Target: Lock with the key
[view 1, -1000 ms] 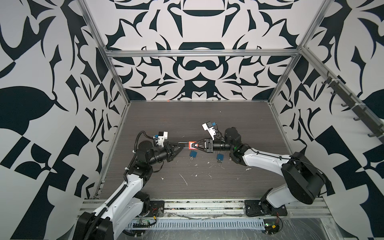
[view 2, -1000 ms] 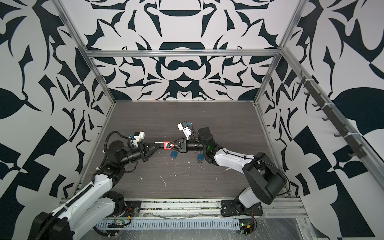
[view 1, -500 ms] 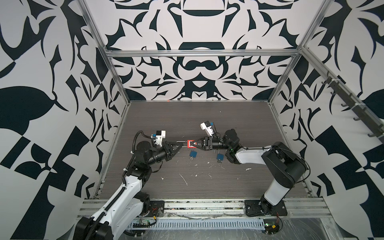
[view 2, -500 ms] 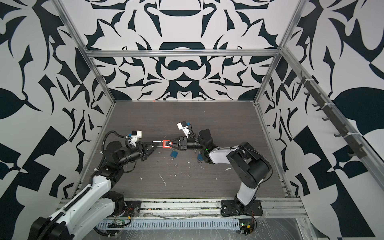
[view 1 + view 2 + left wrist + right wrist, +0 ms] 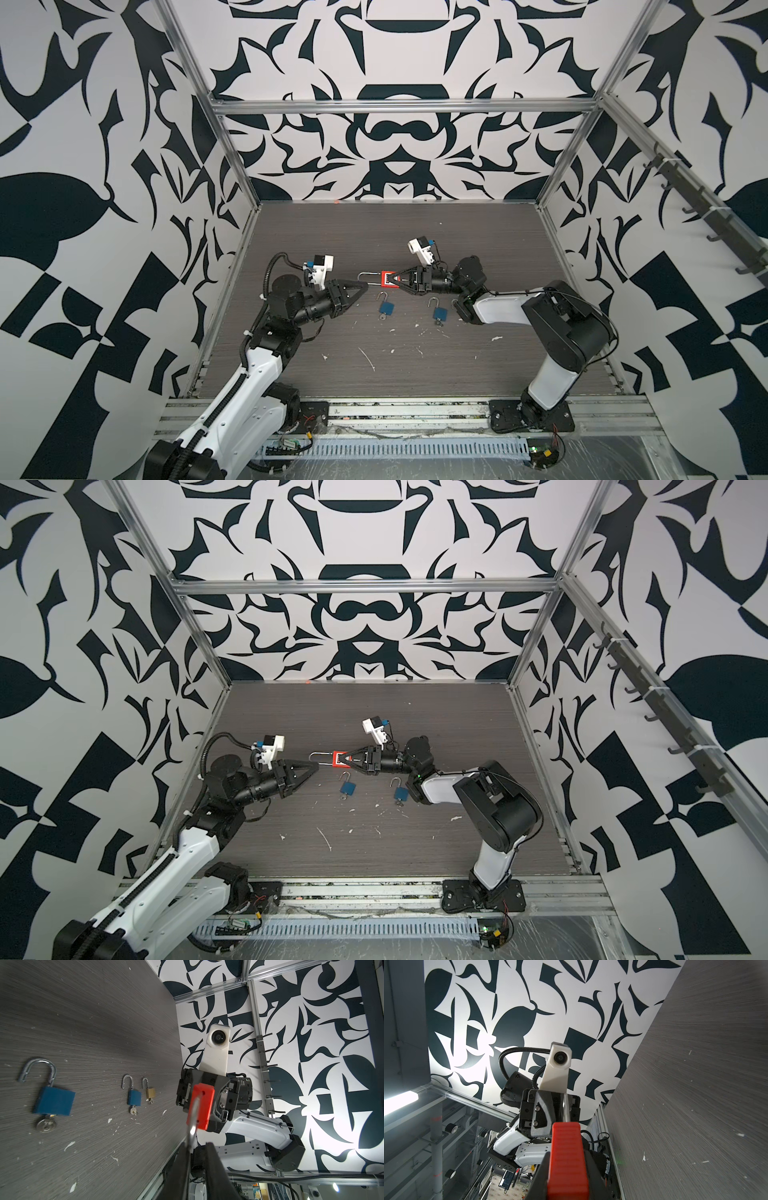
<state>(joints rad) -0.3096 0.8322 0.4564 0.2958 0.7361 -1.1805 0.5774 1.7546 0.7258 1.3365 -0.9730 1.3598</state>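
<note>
Overall, black-and-white patterned walls [image 5: 395, 137] on an aluminium frame enclose a dark wood-grain table [image 5: 374, 232] flecked with white scraps. The left arm [image 5: 257, 365] and the right arm [image 5: 498, 307] both stretch low and nearly level from the front edge, meeting over the table's middle. The right gripper [image 5: 398, 281] is clamped on the body of a red padlock [image 5: 387, 279], held clear of the table, its long shackle [image 5: 368, 274] pointing at the left gripper [image 5: 365, 286]. That gripper's jaws stand slightly apart around the shackle's end. Two blue padlocks [image 5: 386, 307] [image 5: 440, 312] lie just nearer the front edge, shackles open, with a small brass padlock [image 5: 150, 1092] beyond them, each with a key [image 5: 46, 1125] in its base.
</note>
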